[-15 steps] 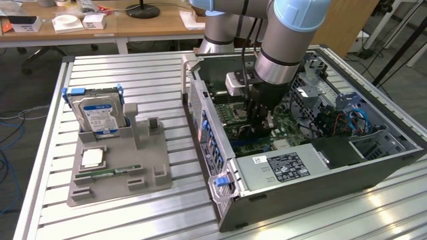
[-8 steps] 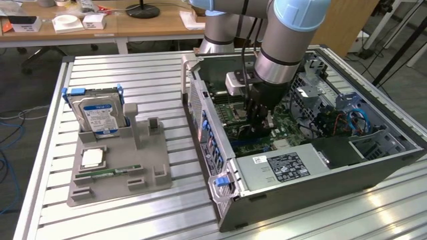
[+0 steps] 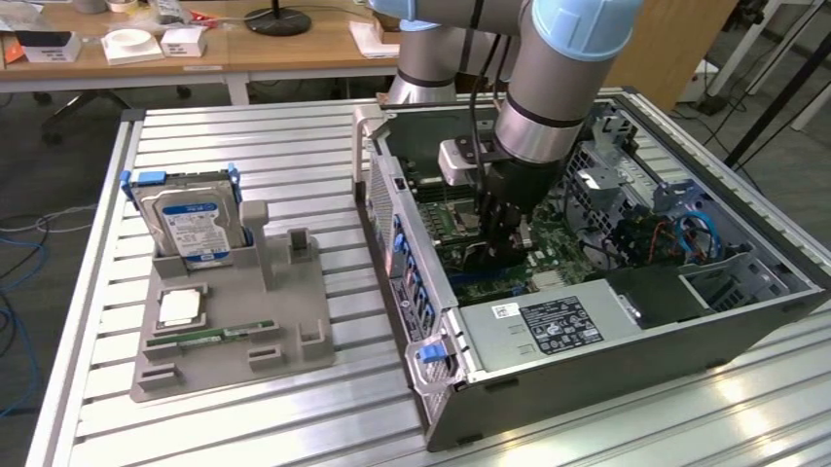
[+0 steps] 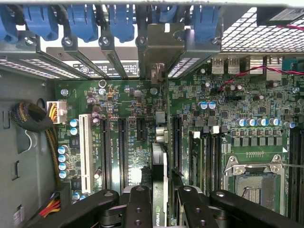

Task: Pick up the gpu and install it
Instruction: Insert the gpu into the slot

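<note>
The gripper (image 4: 159, 202) is down inside the open computer case (image 3: 624, 355), and it holds the gpu (image 4: 159, 166) tight between its black fingers (image 4: 138, 209). The jaws are partly closed, with the thin dark card pinched on its edge.

In the wrist view the gpu sticks straight out from the gripper, toward the blue clips (image 4: 123, 21) at the back wall of the case. Its long side runs the same way as the long black slots (image 4: 122, 147) on the green motherboard (image 4: 223, 95). The card sits between those black slots and the next slots (image 4: 176, 142) on its other side. It seems to hang just above the board, right over its own slot, but the card hides that slot, so I cannot say if it touches yet. The silver end of the card points at a gap in the back wall, just under the blue clips.

White letters on the card's edge look like "NVIDIA".

In the exterior view, a grey tray (image 3: 234, 331) sits on the bench (image 3: 260, 146), at the exterior view's left of the case. It holds a hard drive (image 3: 193, 224) with a blue and white label, a square chip (image 3: 178, 307) and a green memory stick (image 3: 214, 337). A white sticker (image 3: 561, 323) lies on the silver box in the case, but its words are too small to read.
</note>
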`<state>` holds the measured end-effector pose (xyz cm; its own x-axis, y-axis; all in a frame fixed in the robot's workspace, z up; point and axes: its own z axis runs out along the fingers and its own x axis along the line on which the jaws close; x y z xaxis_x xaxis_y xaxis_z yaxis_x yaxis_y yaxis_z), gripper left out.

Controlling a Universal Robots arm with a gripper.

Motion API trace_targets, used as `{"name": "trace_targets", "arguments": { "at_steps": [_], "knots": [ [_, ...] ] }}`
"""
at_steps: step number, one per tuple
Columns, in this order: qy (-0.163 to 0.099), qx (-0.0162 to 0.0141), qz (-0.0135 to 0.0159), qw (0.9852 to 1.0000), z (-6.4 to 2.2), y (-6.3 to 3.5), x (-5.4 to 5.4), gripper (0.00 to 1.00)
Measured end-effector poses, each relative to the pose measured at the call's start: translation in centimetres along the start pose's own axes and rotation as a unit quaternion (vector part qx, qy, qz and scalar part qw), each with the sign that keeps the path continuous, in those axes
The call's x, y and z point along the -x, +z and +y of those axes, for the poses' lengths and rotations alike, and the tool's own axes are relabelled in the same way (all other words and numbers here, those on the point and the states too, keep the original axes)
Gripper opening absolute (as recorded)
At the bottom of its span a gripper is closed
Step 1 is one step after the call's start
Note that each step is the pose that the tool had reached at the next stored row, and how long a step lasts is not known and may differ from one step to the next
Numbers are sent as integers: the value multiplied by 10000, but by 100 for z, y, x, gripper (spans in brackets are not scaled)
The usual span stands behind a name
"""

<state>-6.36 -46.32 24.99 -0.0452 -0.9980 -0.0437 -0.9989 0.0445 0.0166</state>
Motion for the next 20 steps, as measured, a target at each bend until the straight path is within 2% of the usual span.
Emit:
{"name": "trace_targets", "arguments": {
  "at_steps": [20],
  "knots": [
    [6, 0, 1, 10000, -31, 6, -34, 26]
  ]
}}
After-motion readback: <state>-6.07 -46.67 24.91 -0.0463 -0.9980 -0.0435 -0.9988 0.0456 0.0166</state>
